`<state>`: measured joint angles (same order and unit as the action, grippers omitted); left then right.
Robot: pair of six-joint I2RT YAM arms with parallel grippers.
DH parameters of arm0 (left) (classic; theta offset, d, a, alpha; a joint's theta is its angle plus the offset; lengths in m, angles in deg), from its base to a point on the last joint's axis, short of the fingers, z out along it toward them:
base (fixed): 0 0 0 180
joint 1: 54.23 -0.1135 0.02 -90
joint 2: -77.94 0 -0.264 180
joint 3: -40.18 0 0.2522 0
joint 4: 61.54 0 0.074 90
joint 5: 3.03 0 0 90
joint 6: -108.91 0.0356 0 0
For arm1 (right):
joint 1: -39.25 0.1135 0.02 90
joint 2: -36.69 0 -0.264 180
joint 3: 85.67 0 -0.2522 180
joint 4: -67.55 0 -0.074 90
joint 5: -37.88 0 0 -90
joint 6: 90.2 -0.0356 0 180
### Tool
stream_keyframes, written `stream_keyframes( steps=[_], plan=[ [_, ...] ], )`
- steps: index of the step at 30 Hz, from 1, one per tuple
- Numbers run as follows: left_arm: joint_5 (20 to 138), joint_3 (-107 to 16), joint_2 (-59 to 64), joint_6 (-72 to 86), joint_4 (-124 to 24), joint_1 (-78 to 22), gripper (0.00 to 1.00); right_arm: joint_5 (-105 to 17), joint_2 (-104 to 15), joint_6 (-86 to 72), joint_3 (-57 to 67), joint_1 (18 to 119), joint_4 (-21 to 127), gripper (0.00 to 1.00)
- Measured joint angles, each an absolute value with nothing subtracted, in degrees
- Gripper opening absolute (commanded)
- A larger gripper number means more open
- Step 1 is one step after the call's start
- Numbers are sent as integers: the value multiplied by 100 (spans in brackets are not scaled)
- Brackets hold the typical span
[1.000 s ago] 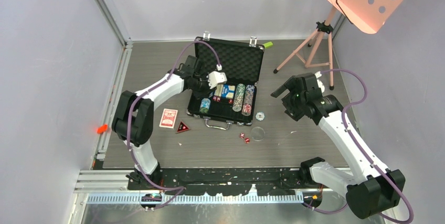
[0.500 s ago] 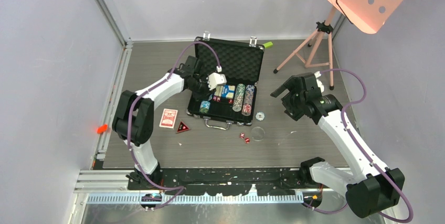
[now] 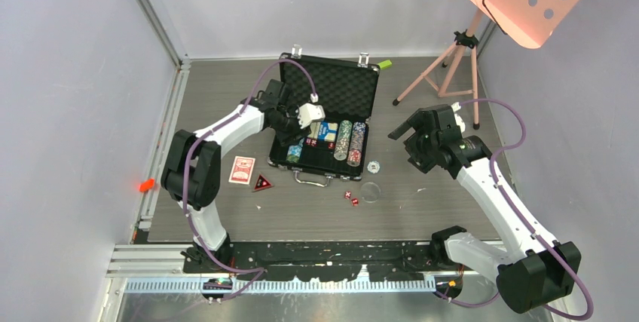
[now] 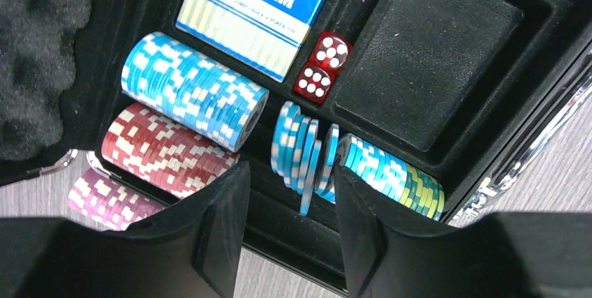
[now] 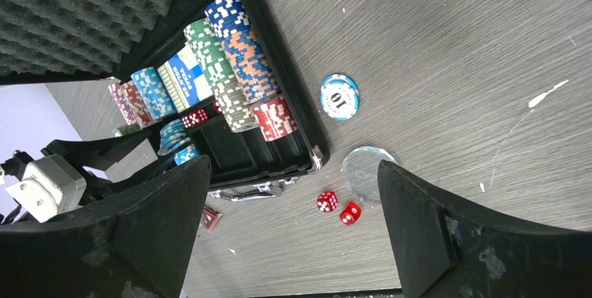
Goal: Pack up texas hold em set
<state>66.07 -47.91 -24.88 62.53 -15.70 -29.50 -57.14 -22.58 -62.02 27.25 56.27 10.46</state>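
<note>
Left tool (image 4: 290,190), spread apart, is held over tilted blue chips (image 4: 301,151) in briefcase (image 4: 426,54); squaring them up is likely needed next

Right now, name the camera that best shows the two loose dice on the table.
Right wrist: the loose dice sit large and sharp, pips visible. The top view shows only red specks; the left wrist view misses them.

The briefcase (image 3: 339,88) held the chip stacks (image 3: 345,141), the card deck (image 3: 242,170) and the triangle (image 3: 262,183) lay on the table (image 3: 226,216) left of it, and the dice (image 3: 350,198), the disc (image 3: 370,191) and a loose chip (image 3: 374,165) lay before its right corner.
</note>
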Motion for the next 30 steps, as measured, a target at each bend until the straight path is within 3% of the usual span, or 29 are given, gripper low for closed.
stream_keyframes(
  steps=[14, 25, 30],
  plan=[
    [6583, -4780, -2388, 6159, -1745, -2950, 58, -5694, -2260, -6202, 2749, 5627, 1079, 96],
    [6430, -3960, -1175, 4963, -2934, -2950, 99, -5692, -2358, -6198, 2788, 5627, 1138, 96],
    [7302, -3565, -637, 3254, -3677, -2950, 100, -5694, -2356, -6178, 2793, 5627, 1162, 96]
  ],
)
